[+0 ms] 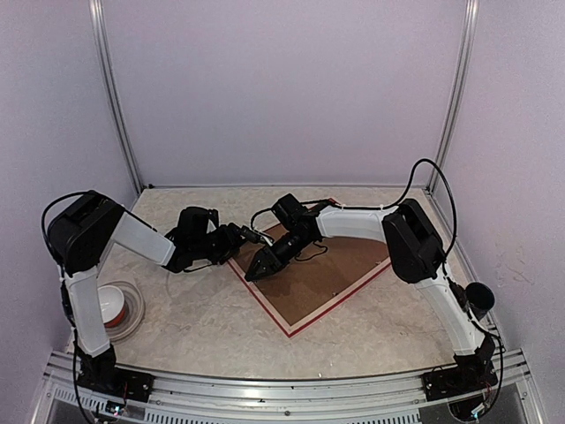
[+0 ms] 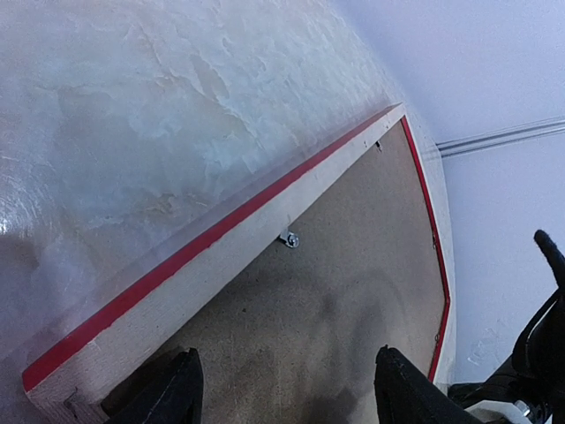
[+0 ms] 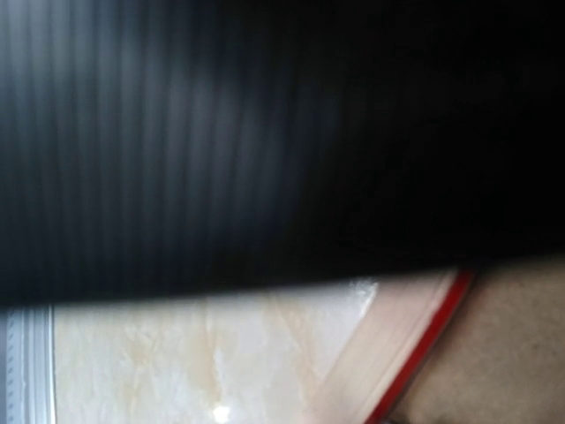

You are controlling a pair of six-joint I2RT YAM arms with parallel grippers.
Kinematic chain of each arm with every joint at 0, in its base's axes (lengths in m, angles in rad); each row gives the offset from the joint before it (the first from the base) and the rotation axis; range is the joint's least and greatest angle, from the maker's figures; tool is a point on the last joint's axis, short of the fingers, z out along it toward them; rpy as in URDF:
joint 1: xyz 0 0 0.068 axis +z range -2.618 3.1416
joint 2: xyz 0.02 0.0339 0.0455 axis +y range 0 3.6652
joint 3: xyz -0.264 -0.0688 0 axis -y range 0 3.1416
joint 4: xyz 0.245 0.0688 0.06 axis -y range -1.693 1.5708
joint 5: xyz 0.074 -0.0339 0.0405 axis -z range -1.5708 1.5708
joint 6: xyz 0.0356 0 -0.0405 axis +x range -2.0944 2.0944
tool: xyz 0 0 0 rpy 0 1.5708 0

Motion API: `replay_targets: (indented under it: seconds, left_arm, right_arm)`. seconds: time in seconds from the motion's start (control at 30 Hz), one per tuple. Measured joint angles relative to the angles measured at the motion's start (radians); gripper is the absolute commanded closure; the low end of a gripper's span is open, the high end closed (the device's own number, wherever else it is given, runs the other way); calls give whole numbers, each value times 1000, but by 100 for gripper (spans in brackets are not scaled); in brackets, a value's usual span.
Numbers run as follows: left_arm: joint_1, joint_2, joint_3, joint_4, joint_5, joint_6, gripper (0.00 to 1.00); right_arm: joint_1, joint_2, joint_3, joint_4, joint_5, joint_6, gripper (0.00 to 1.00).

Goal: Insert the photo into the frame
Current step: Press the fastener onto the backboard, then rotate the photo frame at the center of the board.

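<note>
While the left hand [image 2: 289, 353] was spread above the corner of the frame [image 2: 221, 256], the state of the right hand [image 1: 262, 265] could not be told. The backing board [image 1: 327, 265] beneath might be skewed by uneven pressing. The photo was not seen.

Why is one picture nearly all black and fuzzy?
Right wrist view: something dark sits too close, blurred and striped, leaving a strip of table and the red edge of the frame. Left wrist view: sharp, with glare on the table. Top view: evenly lit.

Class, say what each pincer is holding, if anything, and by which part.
Left pincer: open above the backing board near a corner of the frame, holding nothing. Right pincer: cannot be told.
</note>
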Motion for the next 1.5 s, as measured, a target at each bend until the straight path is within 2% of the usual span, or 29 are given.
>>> replay_targets:
  seconds: [0.07, 0.2, 0.43, 0.57, 0.73, 0.87, 1.0, 1.1, 1.27, 1.5]
  left_arm:
    - [0, 2, 0, 0, 0, 0, 34]
    - [2, 13, 16, -2, -3, -1, 34]
    - [6, 39, 87, -73, -14, 14, 33]
    - [21, 37, 102, -106, -14, 26, 33]
    - [51, -32, 59, -160, -28, 26, 30]
    - [39, -169, -2, -211, -69, 28, 29]
    - [0, -322, -47, -242, -101, 31, 28]
    - [-28, -379, -87, -242, -102, 23, 29]
    - [-70, -363, -166, -253, -100, -2, 29]
    - [-99, -295, -172, -257, -97, -16, 29]
  right_arm:
    - [0, 2, 4, -4, -2, -5, 48]
    - [-1, -8, -6, 9, 36, 10, 37]
    - [-7, -178, -222, 108, 289, 70, 33]
    - [-128, -291, -359, 134, 415, 133, 30]
    - [-344, -378, -417, 161, 529, 201, 28]
    - [-445, -418, -454, 191, 555, 241, 26]
    - [-492, -420, -471, 193, 585, 272, 25]
    - [-518, -420, -490, 208, 592, 294, 24]
    - [-597, -430, -570, 287, 552, 327, 24]
    - [-665, -449, -636, 319, 548, 348, 23]
